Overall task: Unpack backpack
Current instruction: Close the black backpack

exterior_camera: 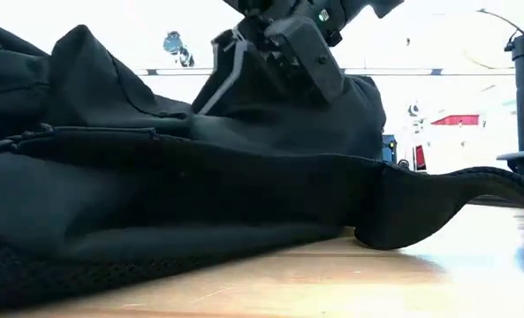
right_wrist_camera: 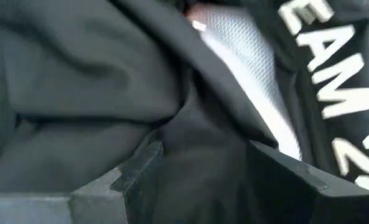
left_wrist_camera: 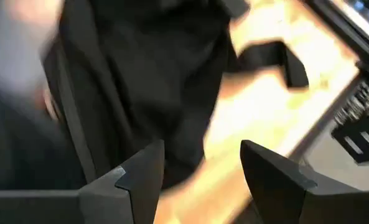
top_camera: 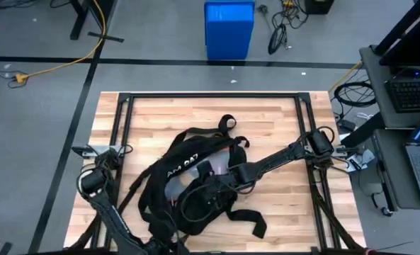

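**Backpack on table, right arm at the opening**

Black fabric fills the low view's foreground: the backpack (exterior_camera: 155,203) lies slumped on its side on the wooden table (top_camera: 280,120), roughly at the middle of the board, its white lettering (top_camera: 182,167) facing up and its straps (top_camera: 248,218) trailing loose toward the near edge and the far side. Being soft, it has collapsed flat, which likely leaves the opening folded in on itself.

Right gripper (top_camera: 208,177): reaches in from the right side of the table and sits low over the middle of the bag, just beside the lettering. The right wrist view shows its two fingers (right_wrist_camera: 140,168) spread apart with dark folds and a pale mesh panel (right_wrist_camera: 246,56) in front of them; nothing is held between them. The placement suggests it is probing for the bag's mouth or for the first item inside.

Left gripper (left_wrist_camera: 200,180): near the bag's front edge, fingers apart and empty, with fabric and bare wood ahead of it. Its exact spot in the high view is hard to tell.

Contents: none visible outside the bag; unpacking appears to be at an early stage.

Surroundings: blue bin (top_camera: 229,30) on the floor beyond the table.
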Robot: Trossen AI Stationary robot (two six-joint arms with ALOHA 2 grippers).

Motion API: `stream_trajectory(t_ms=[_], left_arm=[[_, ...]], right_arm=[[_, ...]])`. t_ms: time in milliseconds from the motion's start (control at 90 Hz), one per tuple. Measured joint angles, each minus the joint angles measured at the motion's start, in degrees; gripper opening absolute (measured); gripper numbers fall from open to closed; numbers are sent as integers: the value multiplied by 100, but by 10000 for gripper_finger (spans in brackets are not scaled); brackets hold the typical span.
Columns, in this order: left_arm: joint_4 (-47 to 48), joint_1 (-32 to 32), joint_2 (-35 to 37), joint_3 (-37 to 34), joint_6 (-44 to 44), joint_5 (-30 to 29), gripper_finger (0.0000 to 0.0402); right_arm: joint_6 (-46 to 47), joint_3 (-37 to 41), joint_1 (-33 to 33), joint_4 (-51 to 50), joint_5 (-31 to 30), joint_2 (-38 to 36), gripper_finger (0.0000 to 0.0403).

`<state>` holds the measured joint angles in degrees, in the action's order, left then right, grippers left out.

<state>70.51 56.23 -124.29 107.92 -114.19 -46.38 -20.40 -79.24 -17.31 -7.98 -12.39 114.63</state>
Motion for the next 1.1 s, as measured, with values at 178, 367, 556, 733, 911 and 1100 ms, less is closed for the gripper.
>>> stream_trajectory(t_ms=[178,367,556,733,911,1100], left_arm=[[-742,182,0,20,-518,852,198],[-562,479,-105,24,-1310,2211,198],[398,655,-325,24,-1731,2800,198],[1088,459,-515,26,-1583,2724,198],[1794,186,-887,26,-1236,2615,198],[1938,-25,-1110,-362,-678,2330,199]], right_arm=[[17,-4,14,-296,17,0,222],[-4,-4,53,-298,75,0,222],[-111,-4,74,-337,79,0,222],[-131,-4,95,-337,79,0,222],[-100,-121,96,-463,77,0,222],[-74,-493,31,-790,38,0,222]])
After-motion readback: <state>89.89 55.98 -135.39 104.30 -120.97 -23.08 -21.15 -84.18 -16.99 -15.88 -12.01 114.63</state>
